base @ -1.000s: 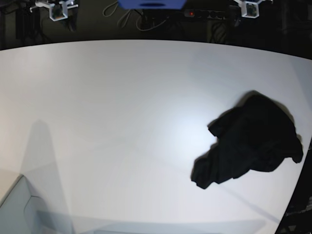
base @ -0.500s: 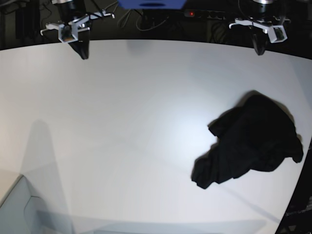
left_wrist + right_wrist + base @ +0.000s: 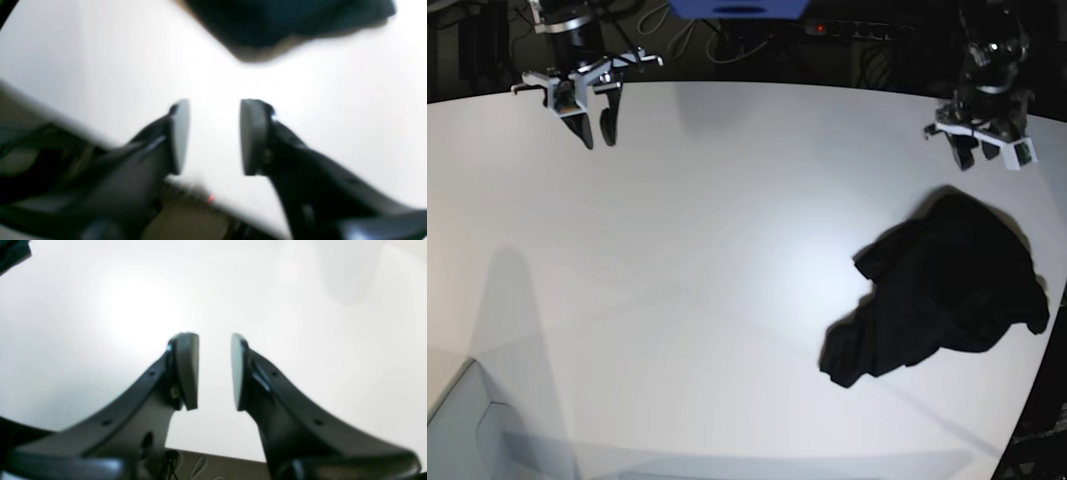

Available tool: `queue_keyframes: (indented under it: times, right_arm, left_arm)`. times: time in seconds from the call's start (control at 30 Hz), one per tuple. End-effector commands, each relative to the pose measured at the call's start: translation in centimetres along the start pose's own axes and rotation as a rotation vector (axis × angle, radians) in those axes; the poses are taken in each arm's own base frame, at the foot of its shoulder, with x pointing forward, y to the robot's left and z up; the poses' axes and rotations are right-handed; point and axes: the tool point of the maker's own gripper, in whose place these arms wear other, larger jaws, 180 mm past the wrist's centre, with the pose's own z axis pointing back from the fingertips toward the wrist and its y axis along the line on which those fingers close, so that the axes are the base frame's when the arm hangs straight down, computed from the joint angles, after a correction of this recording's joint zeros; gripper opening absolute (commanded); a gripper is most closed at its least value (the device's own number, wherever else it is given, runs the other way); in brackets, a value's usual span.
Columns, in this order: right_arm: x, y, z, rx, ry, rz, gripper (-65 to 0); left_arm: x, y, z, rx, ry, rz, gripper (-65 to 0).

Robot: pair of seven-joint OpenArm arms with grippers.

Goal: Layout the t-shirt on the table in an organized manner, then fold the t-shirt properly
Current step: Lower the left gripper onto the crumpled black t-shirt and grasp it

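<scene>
The black t-shirt (image 3: 942, 290) lies crumpled in a heap on the white table (image 3: 677, 260) near its right edge. No print shows. My left gripper (image 3: 967, 154) hangs open and empty just above and beyond the heap's far end. In the left wrist view its fingers (image 3: 180, 136) stand apart over bare table, with the blurred shirt (image 3: 283, 20) ahead. My right gripper (image 3: 597, 130) is open and empty over the table's far left part. In the right wrist view (image 3: 215, 371) only a corner of the shirt (image 3: 11, 251) shows at the top left.
The table's curved far edge (image 3: 757, 84) runs behind both arms, with cables and a power strip (image 3: 852, 30) in the dark beyond. A pale box-like shape (image 3: 467, 430) sits at the near left corner. The table's right edge (image 3: 1042, 380) lies close to the shirt.
Both arms have come down from the far edge over the table. The left gripper has moved toward the shirt's far end. The shirt has not moved.
</scene>
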Motion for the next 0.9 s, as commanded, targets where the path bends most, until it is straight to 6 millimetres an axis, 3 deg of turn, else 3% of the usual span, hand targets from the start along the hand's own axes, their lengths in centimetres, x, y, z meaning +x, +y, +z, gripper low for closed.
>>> queue_keyframes:
  times: [0.0, 0.2, 0.5, 0.87]
  right_arm:
    - [0.7, 0.0, 0.2, 0.0, -0.03, 0.0, -47.2]
    - [0.4, -0.2, -0.6, -0.004, 0.01, 0.001, -47.2]
    - [0.1, -0.3, -1.0, -0.007, 0.036, 0.002, -47.3]
    - [0.1, -0.3, -1.1, -0.007, 0.036, 0.002, -47.3]
  left_arm:
    - [1.1, -0.2, -0.1, -0.006, -0.031, -0.006, -35.3]
    - [2.8, -1.3, -3.0, -0.023, -0.055, 0.044, -32.4]
    - [0.8, -1.3, -7.3, -0.01, 0.025, 0.114, -32.4]
    - [0.5, -1.9, -9.5, -0.017, 0.056, 0.148, -32.4]
